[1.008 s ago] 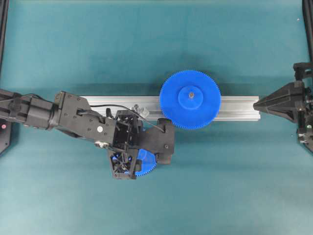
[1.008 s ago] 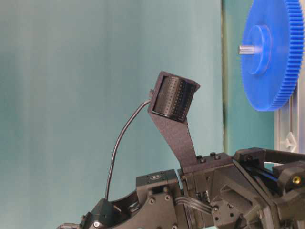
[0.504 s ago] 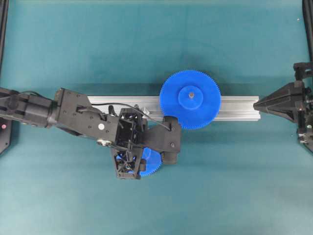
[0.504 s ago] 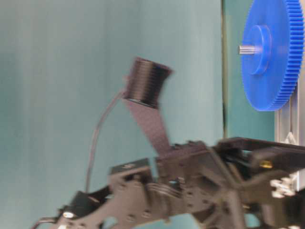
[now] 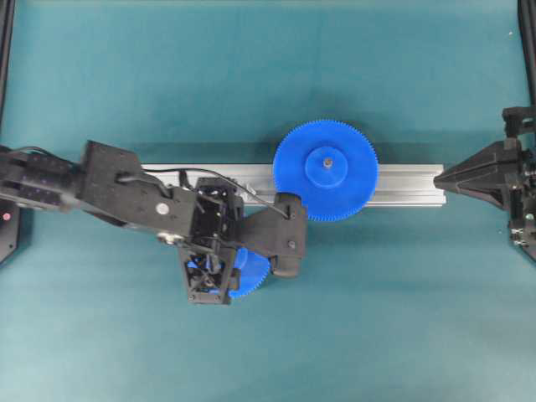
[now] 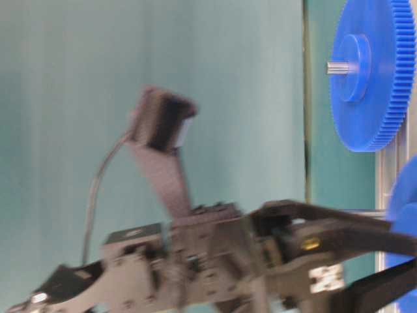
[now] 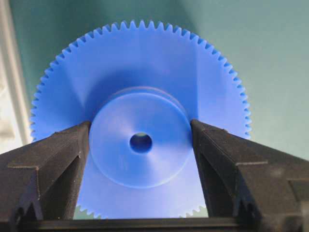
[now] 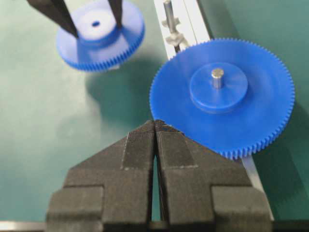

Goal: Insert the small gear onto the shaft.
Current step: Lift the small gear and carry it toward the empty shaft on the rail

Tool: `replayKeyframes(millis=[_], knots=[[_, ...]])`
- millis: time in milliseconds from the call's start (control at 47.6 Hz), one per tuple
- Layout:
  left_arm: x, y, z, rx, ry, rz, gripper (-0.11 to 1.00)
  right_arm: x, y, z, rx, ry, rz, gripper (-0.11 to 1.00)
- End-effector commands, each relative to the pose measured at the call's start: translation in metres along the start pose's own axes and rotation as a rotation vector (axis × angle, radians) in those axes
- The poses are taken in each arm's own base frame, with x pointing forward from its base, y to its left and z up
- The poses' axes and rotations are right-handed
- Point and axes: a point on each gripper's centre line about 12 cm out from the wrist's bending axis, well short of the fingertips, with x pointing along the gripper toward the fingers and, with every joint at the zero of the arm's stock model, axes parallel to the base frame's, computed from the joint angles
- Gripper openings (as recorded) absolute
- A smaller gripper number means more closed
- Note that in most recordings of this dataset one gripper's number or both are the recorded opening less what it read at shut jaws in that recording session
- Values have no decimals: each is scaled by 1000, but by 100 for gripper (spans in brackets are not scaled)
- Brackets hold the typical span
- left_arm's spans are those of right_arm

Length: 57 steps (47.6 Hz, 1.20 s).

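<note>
Gripping: the left gripper (image 7: 140,145) has its two fingers (image 7: 53,159) pressed on either side of the raised hub of the small gear (image 7: 140,96), so it is clamped on that gear.
Gear's place: in the overhead view the small gear (image 5: 249,272) sits just below centre, mostly hidden under the gripper, below the rail (image 5: 402,184) and apart from it; it is off the mat.
Shaft's place: the shaft (image 8: 168,12) stands at the top middle of the right wrist view, bare, just left of the large gear (image 8: 227,96).
Other gripper: the right gripper (image 8: 154,128) has its fingers together, holding nothing, parked at the right edge of the overhead view.
Step in hand: judged as carrying, with the gear grasped but not yet on the pin.
Next move: it likely calls for bringing the gear's centre hole (image 7: 140,143) over the pin's tip, keeping the gear level, then lowering so its teeth meet the large gear's.
</note>
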Motion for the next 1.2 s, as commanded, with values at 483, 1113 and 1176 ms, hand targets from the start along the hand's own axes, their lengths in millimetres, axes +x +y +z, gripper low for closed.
replayKeyframes(millis=[483, 1113, 1176], knots=[[-65, 15, 5, -15, -93, 11, 69, 0, 1, 6, 10, -26, 5, 3], [-76, 51, 7, 18, -93, 50, 69, 0, 1, 6, 8, -29, 5, 3], [-77, 55, 8, 16, -98, 54, 69, 0, 1, 6, 8, -29, 5, 3]])
